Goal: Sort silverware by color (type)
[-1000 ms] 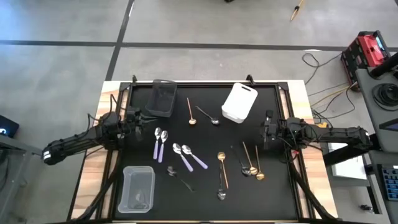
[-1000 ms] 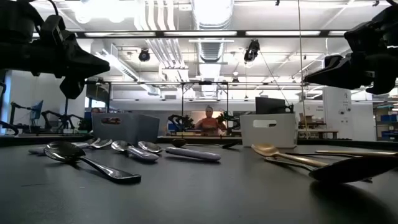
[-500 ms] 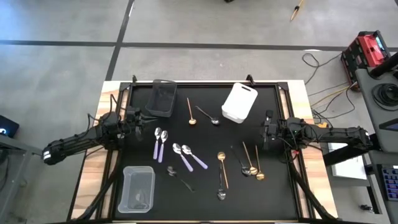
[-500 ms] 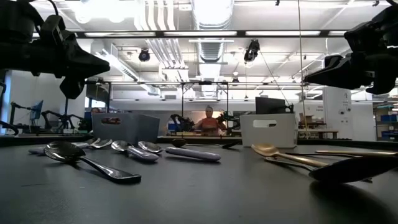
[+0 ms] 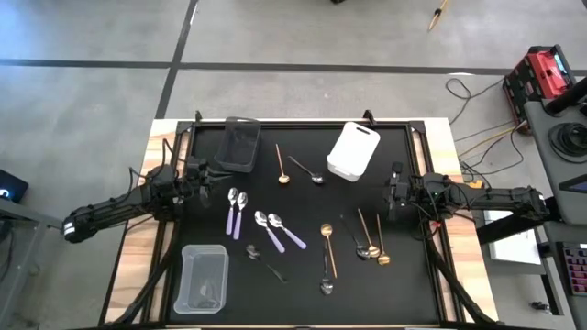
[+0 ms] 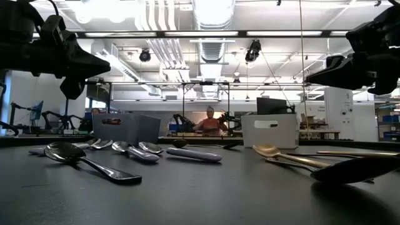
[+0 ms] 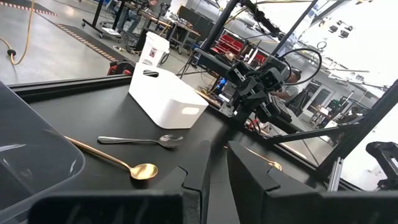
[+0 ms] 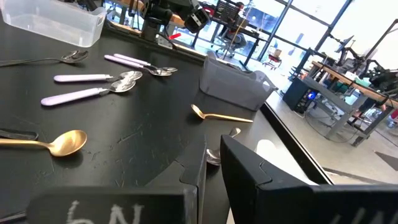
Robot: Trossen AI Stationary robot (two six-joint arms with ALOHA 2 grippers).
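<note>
Spoons (image 5: 367, 240) lay crossed at lower right of the high view; closed left gripper (image 5: 204, 174) and right gripper (image 5: 393, 195) risked lifting mixed colours.

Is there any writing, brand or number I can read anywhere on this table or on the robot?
None can be read for certain.
Pale chalky marks on the right gripper's dark finger: perhaps "N", unclear.
Small red patch at the dark plastic bin's handle hole: too small to make out.
</note>
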